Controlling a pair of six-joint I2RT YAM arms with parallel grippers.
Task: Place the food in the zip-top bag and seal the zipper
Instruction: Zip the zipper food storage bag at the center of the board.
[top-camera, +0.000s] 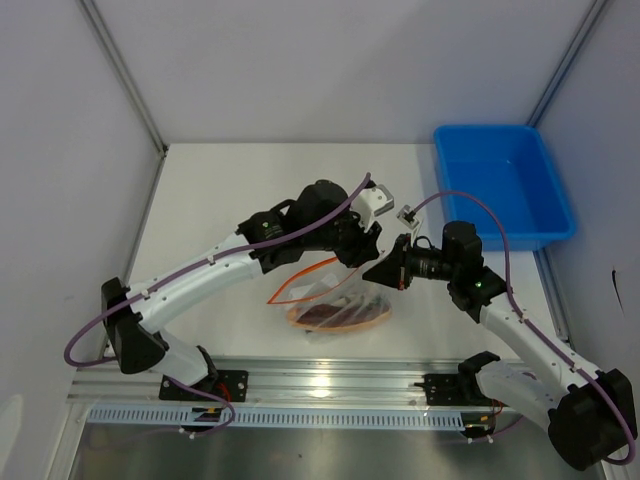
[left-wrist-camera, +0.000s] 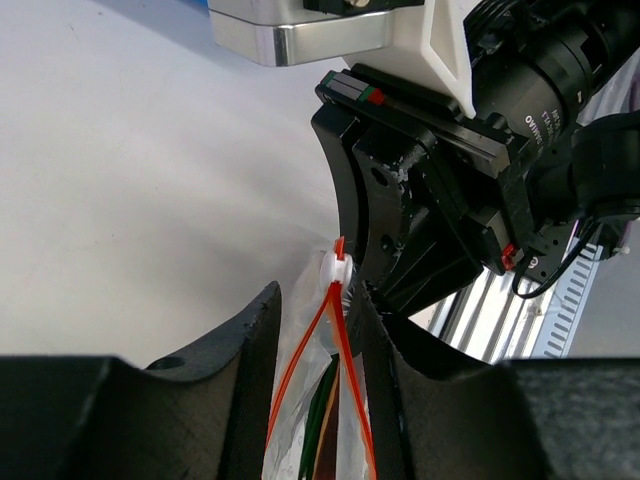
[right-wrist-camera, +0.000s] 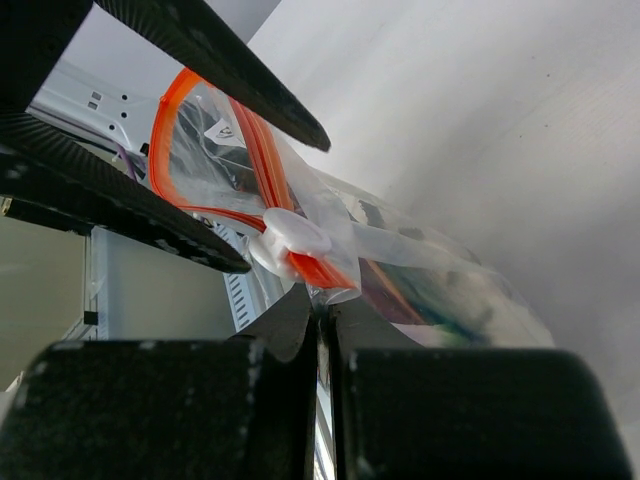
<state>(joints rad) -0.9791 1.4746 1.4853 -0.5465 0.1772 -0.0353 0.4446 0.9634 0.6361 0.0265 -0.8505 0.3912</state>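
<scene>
The clear zip-top bag (top-camera: 335, 305) lies at the table's middle front and is lifted at its right end. Toy food (top-camera: 338, 312) is inside: dark red and orange pieces, and green strips (left-wrist-camera: 322, 415). The orange-red zipper (left-wrist-camera: 350, 370) stands apart in two strips that meet at a white slider (right-wrist-camera: 290, 235). My left gripper (top-camera: 358, 250) is open, and its fingers (left-wrist-camera: 250, 340) straddle the bag's mouth just behind the slider (left-wrist-camera: 338, 268). My right gripper (right-wrist-camera: 320, 300) is shut on the bag's corner right beside the slider, and it shows in the top view (top-camera: 388, 272) too.
A blue plastic tray (top-camera: 500, 185) stands at the back right. An aluminium rail (top-camera: 320, 385) runs along the near edge. White walls close in the table on the left, back and right. The two grippers are almost touching over the bag.
</scene>
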